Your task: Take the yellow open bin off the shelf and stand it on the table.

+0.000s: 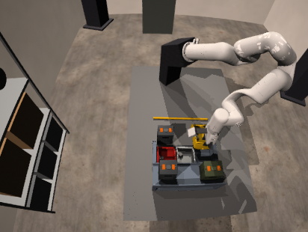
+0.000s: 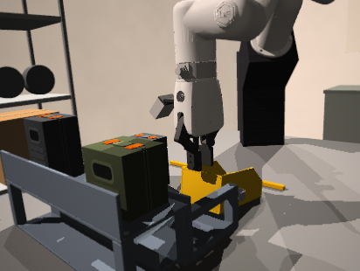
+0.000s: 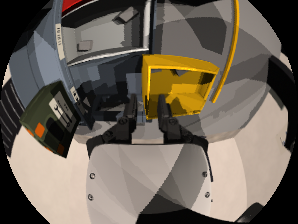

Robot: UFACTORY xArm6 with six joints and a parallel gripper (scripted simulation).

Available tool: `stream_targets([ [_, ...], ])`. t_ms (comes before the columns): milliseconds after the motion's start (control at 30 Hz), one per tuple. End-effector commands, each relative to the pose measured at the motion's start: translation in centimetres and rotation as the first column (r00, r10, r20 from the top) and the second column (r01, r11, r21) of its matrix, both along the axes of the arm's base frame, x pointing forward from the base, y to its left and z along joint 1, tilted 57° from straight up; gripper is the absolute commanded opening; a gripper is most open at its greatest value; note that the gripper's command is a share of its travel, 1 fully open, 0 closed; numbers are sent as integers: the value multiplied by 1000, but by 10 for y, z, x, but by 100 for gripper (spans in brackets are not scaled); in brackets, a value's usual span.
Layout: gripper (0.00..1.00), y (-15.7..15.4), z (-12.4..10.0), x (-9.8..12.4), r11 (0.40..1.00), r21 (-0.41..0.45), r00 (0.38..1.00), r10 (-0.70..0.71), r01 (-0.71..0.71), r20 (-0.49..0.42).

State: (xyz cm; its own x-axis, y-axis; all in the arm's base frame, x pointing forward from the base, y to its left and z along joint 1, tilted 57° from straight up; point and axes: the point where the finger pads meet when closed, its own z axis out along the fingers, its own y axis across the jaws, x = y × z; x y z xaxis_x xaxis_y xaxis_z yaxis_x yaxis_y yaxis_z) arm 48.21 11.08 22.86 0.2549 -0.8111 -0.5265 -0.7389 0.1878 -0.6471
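Note:
The yellow open bin (image 1: 199,139) sits at the far right end of the grey shelf (image 1: 187,170), next to a grey bin, with a red bin beyond it. From the side it looks tilted (image 2: 218,185). My gripper (image 2: 198,158) is down at the bin's upper wall edge, fingers part open, one on each side of the wall and not clamped on it. The wrist view shows the yellow bin (image 3: 180,86) just ahead of the fingertips, its side wall in line with the gap. I cannot make out the bin's parts.
On the shelf stand a red bin (image 1: 166,153), a grey bin (image 1: 185,154), a black box (image 1: 165,134) (image 1: 168,171) and a green box (image 1: 211,171); another black box stands behind the shelf. A thin yellow bar (image 1: 179,118) lies on the table behind the shelf. A rack of cubbies (image 1: 26,150) stands at the left.

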Motion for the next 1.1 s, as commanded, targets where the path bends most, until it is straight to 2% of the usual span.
stream_targets([
  [0,33,3,-3,4,1000,0,1000,-1,1,1],
  [1067,33,12,-12,14,1000,0,1000,-1,1,1],
])
